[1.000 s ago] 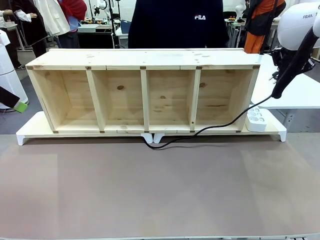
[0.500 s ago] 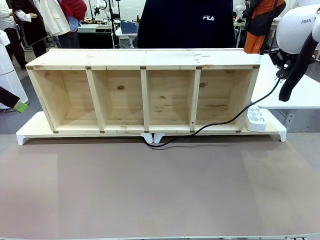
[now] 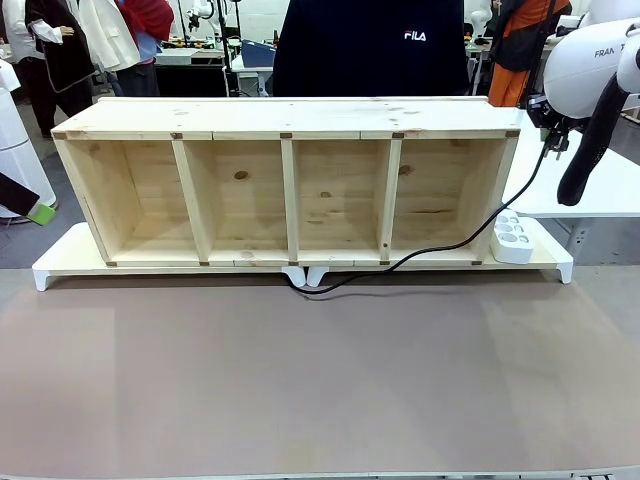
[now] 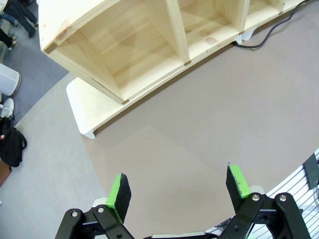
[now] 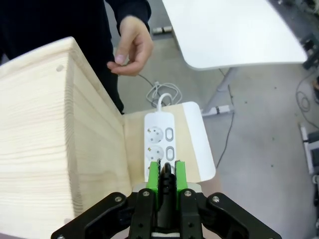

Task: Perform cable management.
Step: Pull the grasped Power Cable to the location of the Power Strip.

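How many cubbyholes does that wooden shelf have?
4, in one row across the wooden shelf: far left, left of middle, right of middle and far right. All open toward the front camera; none seems hidden.

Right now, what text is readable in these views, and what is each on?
"FILA": white letters on the person's dark top.
"FRAN": dark letters on the right arm's white joint; the rest of the word is hidden.
No print can be read on the wooden shelf, the power strip or the cable.
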{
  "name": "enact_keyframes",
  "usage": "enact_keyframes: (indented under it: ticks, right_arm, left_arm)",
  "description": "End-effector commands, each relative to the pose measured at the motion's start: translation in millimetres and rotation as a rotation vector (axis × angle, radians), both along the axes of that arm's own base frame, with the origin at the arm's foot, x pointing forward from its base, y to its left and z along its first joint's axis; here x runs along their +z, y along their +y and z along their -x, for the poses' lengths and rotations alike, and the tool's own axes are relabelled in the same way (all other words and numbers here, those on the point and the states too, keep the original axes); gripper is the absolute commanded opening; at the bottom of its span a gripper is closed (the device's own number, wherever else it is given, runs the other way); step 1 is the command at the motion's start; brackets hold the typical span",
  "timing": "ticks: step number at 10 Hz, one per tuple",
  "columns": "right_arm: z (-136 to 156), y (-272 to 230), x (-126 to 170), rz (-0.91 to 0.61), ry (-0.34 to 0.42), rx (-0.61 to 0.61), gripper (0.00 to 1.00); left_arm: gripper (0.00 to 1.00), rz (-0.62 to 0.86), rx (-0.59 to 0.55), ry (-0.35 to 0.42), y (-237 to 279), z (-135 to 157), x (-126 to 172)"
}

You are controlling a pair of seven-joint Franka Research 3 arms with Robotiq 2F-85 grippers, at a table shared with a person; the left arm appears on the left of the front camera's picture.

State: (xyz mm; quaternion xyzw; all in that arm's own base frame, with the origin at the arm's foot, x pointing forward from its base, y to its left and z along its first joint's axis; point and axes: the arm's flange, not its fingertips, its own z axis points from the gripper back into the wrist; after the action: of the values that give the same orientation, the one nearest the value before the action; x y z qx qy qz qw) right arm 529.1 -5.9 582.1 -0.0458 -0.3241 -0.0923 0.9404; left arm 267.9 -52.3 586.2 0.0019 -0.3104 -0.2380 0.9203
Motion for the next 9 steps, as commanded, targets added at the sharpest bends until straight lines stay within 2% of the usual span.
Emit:
enact_keyframes:
  ticks: [1, 9]
  right_arm:
    - [0.2, -0.5, 0.3, -0.008, 0.012, -0.013, 0.16]
    - [0.2, -0.5, 0.3, -0.008, 0.012, -0.013, 0.16]
  left_arm:
    - [1.00, 0.003, -0.003, -0.001, -0.4, -0.5, 0.1]
    - [1.00, 0.003, -0.003, -0.001, -0.4, -0.5, 0.1]
